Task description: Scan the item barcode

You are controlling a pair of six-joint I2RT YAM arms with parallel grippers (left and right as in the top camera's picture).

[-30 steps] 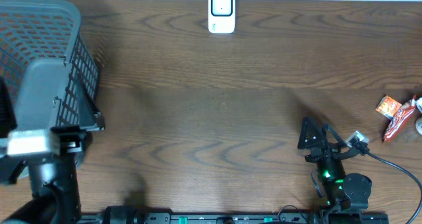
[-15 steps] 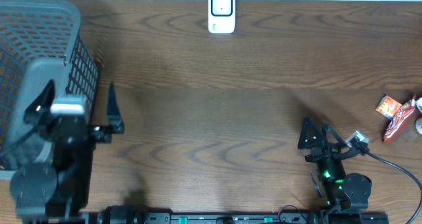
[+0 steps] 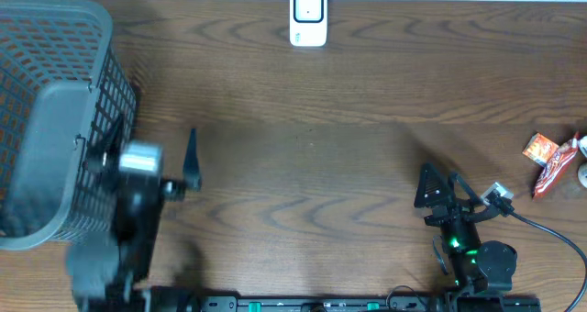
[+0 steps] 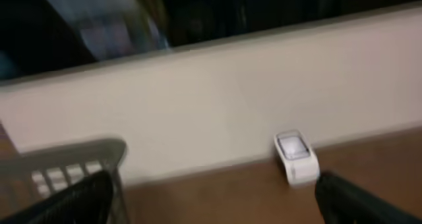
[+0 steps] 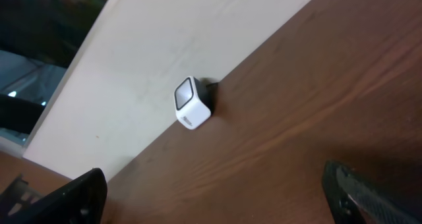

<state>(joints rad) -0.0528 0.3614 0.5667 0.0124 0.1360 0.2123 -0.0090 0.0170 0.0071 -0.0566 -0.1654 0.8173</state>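
The white barcode scanner (image 3: pixel 308 16) stands at the far edge of the wooden table, also seen as the scanner (image 4: pixel 295 155) and the scanner (image 5: pixel 192 103) in the wrist views. A small orange packet (image 3: pixel 540 149) and a red wrapped snack (image 3: pixel 558 166) lie at the right edge. My left gripper (image 3: pixel 151 134) is open and empty, blurred, just right of the basket. My right gripper (image 3: pixel 438 176) is open and empty at the near right, well left of the snacks. Both wrist views show spread fingers with the table, the pale wall and the scanner between them.
A tall grey mesh basket (image 3: pixel 55 119) fills the left side, and its rim (image 4: pixel 66 159) shows in the left wrist view. A black cable (image 3: pixel 550 234) runs off the right arm toward the right edge. A pale wall backs the table.
My left arm has swung rightward, from over the basket's near corner to beside its right wall, still open. The right arm and the snacks have not moved.
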